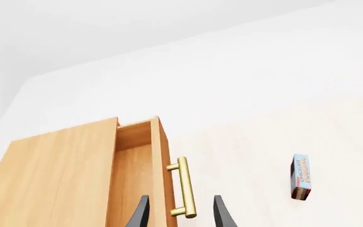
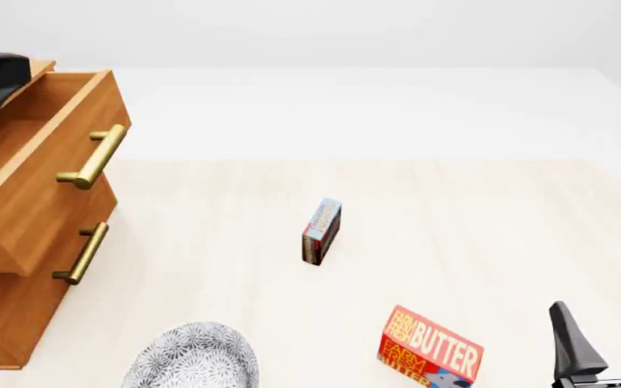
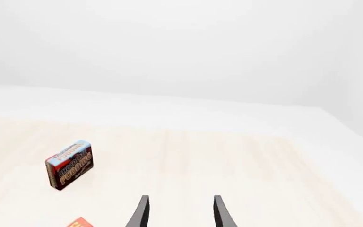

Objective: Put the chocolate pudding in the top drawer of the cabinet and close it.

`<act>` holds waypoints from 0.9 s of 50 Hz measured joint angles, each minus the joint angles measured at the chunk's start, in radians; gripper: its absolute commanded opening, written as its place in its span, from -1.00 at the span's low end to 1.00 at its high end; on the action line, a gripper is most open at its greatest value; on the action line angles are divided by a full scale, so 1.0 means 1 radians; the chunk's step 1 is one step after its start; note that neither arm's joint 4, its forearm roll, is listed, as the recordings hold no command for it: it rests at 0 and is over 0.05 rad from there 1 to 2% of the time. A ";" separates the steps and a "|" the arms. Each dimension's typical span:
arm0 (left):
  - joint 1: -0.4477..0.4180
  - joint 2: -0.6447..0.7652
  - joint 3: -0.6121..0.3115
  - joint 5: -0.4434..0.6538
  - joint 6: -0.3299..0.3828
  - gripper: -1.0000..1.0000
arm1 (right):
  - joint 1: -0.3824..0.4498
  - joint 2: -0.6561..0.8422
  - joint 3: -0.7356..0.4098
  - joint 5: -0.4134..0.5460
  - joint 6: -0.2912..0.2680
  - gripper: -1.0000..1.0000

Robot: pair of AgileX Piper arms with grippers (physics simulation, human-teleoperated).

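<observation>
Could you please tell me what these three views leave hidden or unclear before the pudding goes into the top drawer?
- Top drawer inside: front view sees only part of it; its own front panel hides the floor.
- Left gripper: wrist view cuts it off at the frame edge, so only the fingertips show.
- Butter box: lower part cut off by the front view's edge.
- Chocolate pudding: label too small to read in the front view.

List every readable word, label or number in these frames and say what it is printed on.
"CHOCOLATE PUDDING": on the chocolate pudding box, clearest in the right wrist view; too small to read in the front view.
"FARM FRESH BUTTER": on the butter box, front view; smaller print below is illegible.
No text on the cabinet or the patterned bowl.
</observation>
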 measured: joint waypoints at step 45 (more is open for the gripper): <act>0.044 0.018 0.026 -0.044 -0.064 1.00 | 0.003 0.000 0.000 -0.001 0.003 1.00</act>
